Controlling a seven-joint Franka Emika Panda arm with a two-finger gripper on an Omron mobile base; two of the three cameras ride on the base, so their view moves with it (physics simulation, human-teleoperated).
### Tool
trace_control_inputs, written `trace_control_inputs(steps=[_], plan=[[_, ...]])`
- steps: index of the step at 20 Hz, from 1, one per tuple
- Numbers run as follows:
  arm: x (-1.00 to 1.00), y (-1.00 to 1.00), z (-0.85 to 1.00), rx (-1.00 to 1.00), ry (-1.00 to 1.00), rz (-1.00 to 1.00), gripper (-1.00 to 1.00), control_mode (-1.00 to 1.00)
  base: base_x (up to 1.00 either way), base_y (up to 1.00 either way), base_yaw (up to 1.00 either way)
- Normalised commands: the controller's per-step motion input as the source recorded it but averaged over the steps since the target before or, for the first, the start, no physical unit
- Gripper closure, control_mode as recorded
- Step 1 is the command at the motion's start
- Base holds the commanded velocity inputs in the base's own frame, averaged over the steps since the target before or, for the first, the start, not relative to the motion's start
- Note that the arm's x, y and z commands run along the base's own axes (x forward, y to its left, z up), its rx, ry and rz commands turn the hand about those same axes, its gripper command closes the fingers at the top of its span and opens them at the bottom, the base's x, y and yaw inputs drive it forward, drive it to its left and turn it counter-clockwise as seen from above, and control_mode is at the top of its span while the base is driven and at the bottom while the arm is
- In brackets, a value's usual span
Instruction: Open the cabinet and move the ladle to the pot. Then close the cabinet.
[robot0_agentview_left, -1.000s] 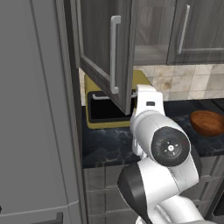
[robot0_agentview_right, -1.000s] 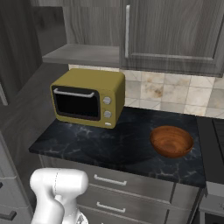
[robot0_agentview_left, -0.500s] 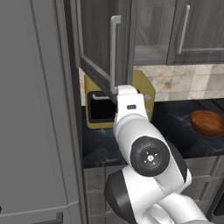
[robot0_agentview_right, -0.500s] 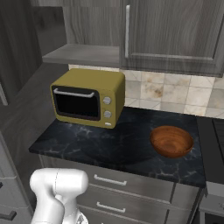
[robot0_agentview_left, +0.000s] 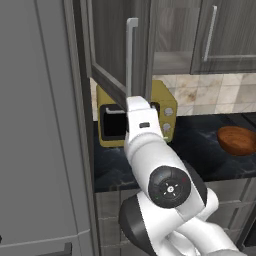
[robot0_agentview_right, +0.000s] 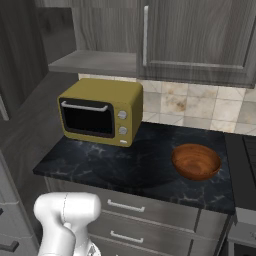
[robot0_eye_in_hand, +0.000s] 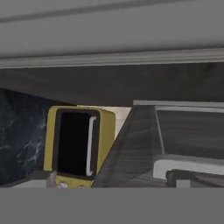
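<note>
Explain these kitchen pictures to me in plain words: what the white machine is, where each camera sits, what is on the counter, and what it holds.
The white machine is a robot arm on a driving base. Two cameras ride behind it, left and right; a third sits on its hand. On the dark counter stand a yellow toaster oven and a wooden bowl. The arm reaches up toward the cabinet door, which stands partly open, near its silver handle. The gripper is open and seems to hold nothing.

Wood-grain cabinet (robot0_agentview_left: 112, 45), marbled glossy counter (robot0_agentview_right: 135, 165)
</note>
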Motion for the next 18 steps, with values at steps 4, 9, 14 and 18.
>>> trace_control_inputs(steps=[4,9,14,18], plan=[[0.38,0.31,0.0,-0.02,-0.03,0.0,-1.0,-1.0,0.0,0.0,0.0],[0.45,0.19,0.03,-0.01,0.0,0.0,-1.0,-1.0,0.0,0.0,0.0],[0.32,0.0,0.1,-0.03,0.0,0.0,-1.0,-1.0,0.0,0.0,0.0],[0.28,0.0,0.02,-0.01,0.0,0.0,-1.0,-1.0,0.0,0.0,0.0]])
